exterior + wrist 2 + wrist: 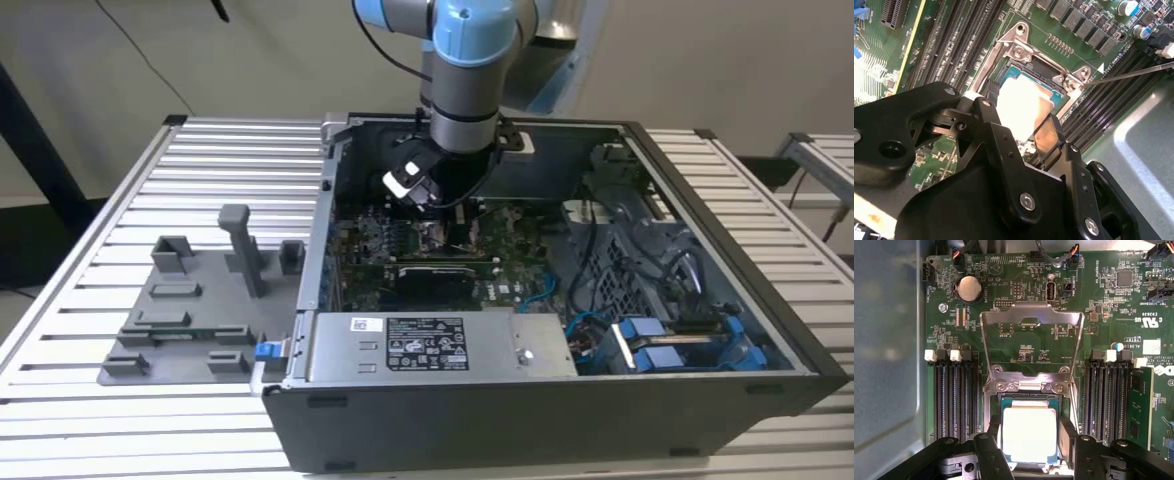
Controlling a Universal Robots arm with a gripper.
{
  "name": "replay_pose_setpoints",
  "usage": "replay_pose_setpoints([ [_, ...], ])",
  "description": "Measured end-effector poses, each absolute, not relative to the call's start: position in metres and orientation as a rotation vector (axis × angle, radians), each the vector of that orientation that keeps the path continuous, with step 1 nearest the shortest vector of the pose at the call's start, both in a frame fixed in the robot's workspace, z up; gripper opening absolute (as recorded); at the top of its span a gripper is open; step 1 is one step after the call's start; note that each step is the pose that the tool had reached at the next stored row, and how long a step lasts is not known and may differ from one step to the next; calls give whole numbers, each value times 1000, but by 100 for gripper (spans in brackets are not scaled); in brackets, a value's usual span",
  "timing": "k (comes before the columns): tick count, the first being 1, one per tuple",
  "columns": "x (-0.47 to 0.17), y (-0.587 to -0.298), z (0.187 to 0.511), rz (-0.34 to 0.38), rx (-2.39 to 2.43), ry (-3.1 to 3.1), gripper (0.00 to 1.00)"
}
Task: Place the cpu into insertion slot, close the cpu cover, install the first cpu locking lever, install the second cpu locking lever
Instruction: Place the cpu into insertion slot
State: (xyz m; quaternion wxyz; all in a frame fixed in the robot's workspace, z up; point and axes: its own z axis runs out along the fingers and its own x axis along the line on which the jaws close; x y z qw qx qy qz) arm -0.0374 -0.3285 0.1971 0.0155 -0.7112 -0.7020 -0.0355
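Sitting at the exterior view's left on the slatted counter [107, 190] is a grey holder tray [187, 320], and just beside it stands the open computer case [534, 410]. The arm [467, 80] reaches straight down into the case's middle, over the green motherboard [507, 255]; blue parts [654, 350] lie toward the exterior view's right. In the first wrist view, memory slots [954, 395] flank the insertion slot [1029, 396] on both sides. The cpu cover [1004, 316] is swung open, lying back over the board beyond the slot's hinge. The cpu [1029, 432] sits flat and square within the insertion slot, its pale face up. The claw [1030, 440] pinches the cpu, its two black fingers [1067, 432] pressed against opposite edges; the second wrist view shows the same hold [1024, 107].
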Motion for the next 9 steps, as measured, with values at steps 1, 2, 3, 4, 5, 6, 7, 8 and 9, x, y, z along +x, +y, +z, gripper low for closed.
replay_pose_setpoints([
  [1,-37,-329,197,-111,-2213,-2183,54],
  [2,-38,-328,197,-112,-2214,-2182,54],
  [3,-38,-328,197,-112,-2214,-2181,54],
  [4,-38,-328,197,-113,-2214,-2180,54],
  [5,-38,-328,197,-113,-2215,-2180,54],
  [6,-39,-328,197,-113,-2215,-2179,54],
  [7,-39,-328,197,-113,-2215,-2179,54],
  [8,-39,-328,197,-113,-2215,-2179,54],
  [9,-39,-329,197,-113,-2215,-2179,54],
])
